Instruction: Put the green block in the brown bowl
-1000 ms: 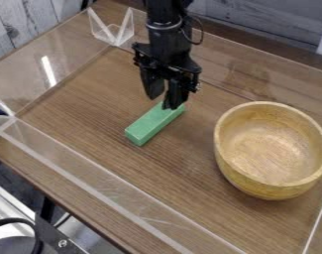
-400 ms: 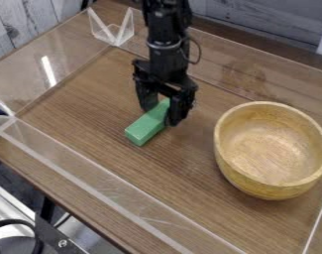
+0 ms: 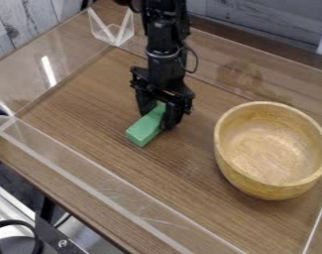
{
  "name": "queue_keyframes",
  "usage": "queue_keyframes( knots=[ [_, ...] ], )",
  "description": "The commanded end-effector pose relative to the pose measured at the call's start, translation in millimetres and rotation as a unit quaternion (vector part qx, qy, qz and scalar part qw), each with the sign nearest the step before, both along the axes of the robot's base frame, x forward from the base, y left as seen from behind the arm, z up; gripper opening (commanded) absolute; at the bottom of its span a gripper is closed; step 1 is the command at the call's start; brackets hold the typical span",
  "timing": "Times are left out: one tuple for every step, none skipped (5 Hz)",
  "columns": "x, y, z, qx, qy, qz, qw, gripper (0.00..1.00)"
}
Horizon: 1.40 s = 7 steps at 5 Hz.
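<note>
**Seating the grasp on the green block**

At the left of the scene, the clear plastic wall (image 3: 70, 174) borders the wooden table (image 3: 84, 109), and nothing there crowds our work. Moving right, we find the green block (image 3: 145, 129) lying flat on the table, its long axis running diagonally, with its near end free and its far end under the tool. Our gripper (image 3: 162, 111) points straight down over that far end, one finger on either side of the block. The fingers look close to the block's sides, but we cannot tell whether they are pressing it or merely bracketing it.

We judge the step in hand to be the grasp itself. To do it well, we want the fingers low enough to catch the block's flanks rather than its top edges, and squeezing across its narrow width. Because we are gripping near one end, the free end may droop or swing on lifting, so a firm squeeze and a straight vertical rise seem wise.

Further right, well apart from the block, the brown bowl (image 3: 270, 150) sits empty. We should clear its thick rim before lowering.
</note>
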<state>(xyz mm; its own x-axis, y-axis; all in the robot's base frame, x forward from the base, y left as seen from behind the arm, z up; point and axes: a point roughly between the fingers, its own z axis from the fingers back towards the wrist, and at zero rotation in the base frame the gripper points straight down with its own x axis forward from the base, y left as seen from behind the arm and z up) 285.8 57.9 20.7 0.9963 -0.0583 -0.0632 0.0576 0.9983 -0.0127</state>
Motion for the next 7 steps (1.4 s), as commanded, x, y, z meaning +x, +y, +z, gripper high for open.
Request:
queue_keyframes(
  knots=[
    [8.9,3,15.1,0.005,-0.024,0.002,0.9997,0.00],
    [11.0,2,24.9,0.003,-0.032,0.004,0.9995,0.00],
    [13.1,1,35.8,0.001,-0.041,0.006,0.9991,0.00],
    [20.5,-2,55.2,-0.003,-0.061,0.007,0.9981,0.00],
    [34.7,-13,85.0,-0.008,-0.088,0.003,0.9961,0.00],
    [41.4,-36,102.5,-0.017,-0.101,-0.012,0.9946,0.00],
    [47.0,-62,108.8,-0.025,-0.107,-0.036,0.9933,0.00]
  ],
)
